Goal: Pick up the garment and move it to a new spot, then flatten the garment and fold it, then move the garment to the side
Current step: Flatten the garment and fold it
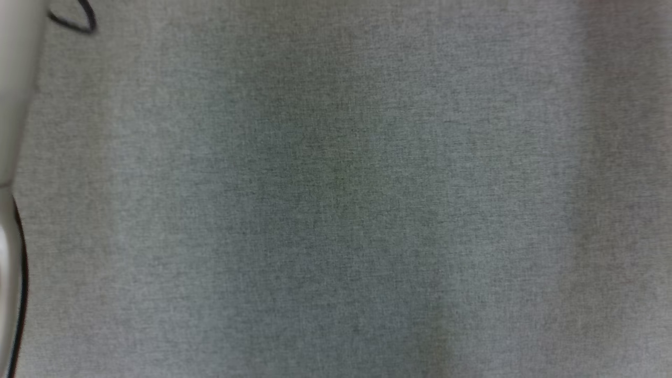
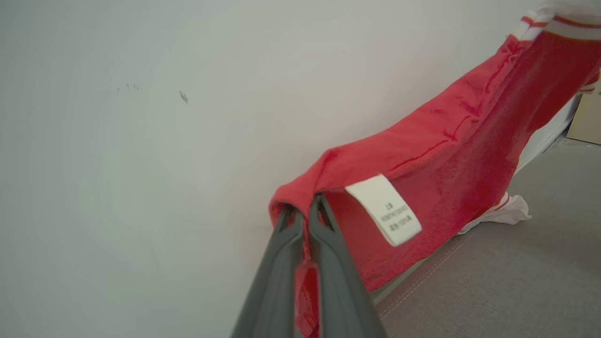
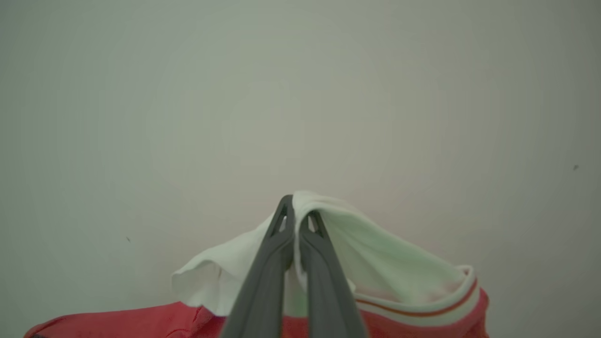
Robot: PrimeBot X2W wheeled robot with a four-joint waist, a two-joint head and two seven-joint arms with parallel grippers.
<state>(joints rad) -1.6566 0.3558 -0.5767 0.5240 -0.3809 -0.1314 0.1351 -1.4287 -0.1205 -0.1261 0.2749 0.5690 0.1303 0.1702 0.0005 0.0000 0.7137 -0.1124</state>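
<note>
Grey stitched upholstery [image 2: 516, 281] is spreading at five o'clock under a bare white wall [image 2: 141, 141], suggesting a plain room indoors, kind unclear.

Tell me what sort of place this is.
Likely a plain indoor room: a grey fabric-covered surface, stitched near its edge, beside a bare white wall, with a red garment lifted over it.

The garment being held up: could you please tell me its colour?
The garment is red with white striped trim; the left wrist view shows it best.
</note>
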